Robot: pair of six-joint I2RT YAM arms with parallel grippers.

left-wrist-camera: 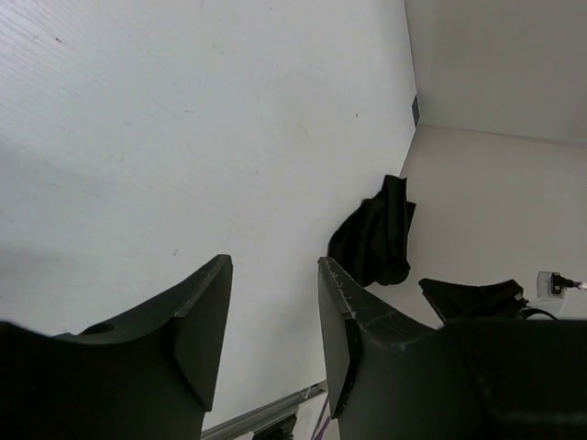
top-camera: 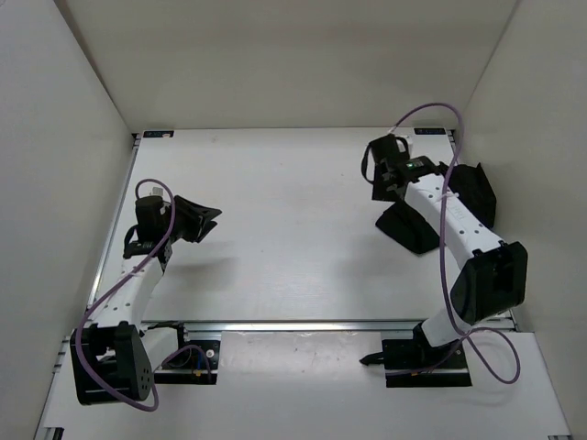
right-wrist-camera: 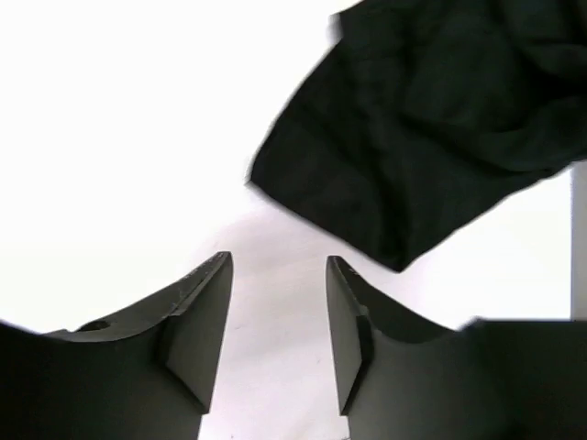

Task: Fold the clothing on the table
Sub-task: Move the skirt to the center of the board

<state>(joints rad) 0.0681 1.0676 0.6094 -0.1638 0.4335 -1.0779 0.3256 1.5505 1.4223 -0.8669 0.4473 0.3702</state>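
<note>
The clothing is a bunched black heap at the right side of the table, partly hidden under my right arm. The right wrist view has it at the upper right, just beyond the fingertips and not touching them. My right gripper stands open over bare table, nothing between its fingers. My left gripper is open and empty at the left side, far from the clothing, which it sees as a small dark heap near the far wall.
White walls close in the table on the left, back and right. A metal rail runs along the near edge in front of the arm bases. Purple cables loop off both arms.
</note>
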